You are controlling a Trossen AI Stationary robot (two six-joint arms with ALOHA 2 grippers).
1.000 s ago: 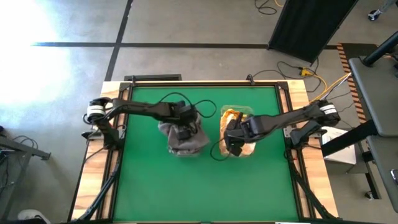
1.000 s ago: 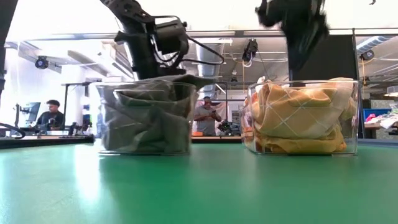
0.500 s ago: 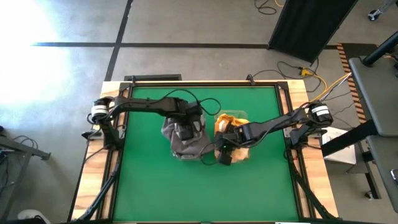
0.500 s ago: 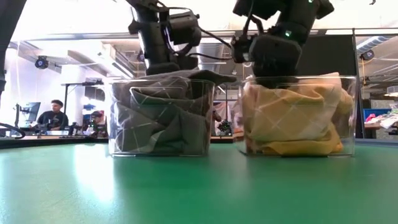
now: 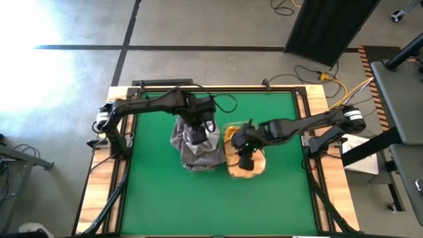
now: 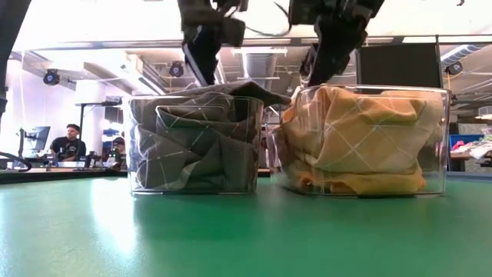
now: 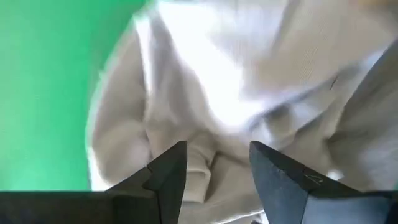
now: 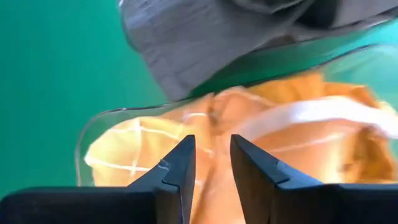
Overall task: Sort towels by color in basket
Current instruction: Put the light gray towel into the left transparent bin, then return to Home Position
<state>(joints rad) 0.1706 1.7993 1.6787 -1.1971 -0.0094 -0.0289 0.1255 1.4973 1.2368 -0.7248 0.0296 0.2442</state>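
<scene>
Two clear baskets stand side by side in the middle of the green table, almost touching. The left basket (image 5: 198, 153) (image 6: 192, 142) is full of crumpled grey towels (image 7: 249, 81), one fold hanging over its rim. The right basket (image 5: 246, 166) (image 6: 361, 138) holds mustard-yellow towels (image 8: 155, 155). My left gripper (image 5: 197, 135) (image 7: 217, 165) hovers open just above the grey towels. My right gripper (image 5: 246, 157) (image 8: 211, 155) hovers over the yellow towels, narrowly open, with nothing between its fingers.
Bare green table lies on every side of the two baskets, widest toward the near edge (image 5: 211, 211). A wooden frame (image 5: 106, 192) borders the table. People and equipment show in the room behind, in the low view.
Both baskets have slid toward the table's near edge. The yellow one has also gone left, closing the gap to the grey one. My right gripper has gone left and toward the near edge with it. Both grippers have since risen above the basket tops.
</scene>
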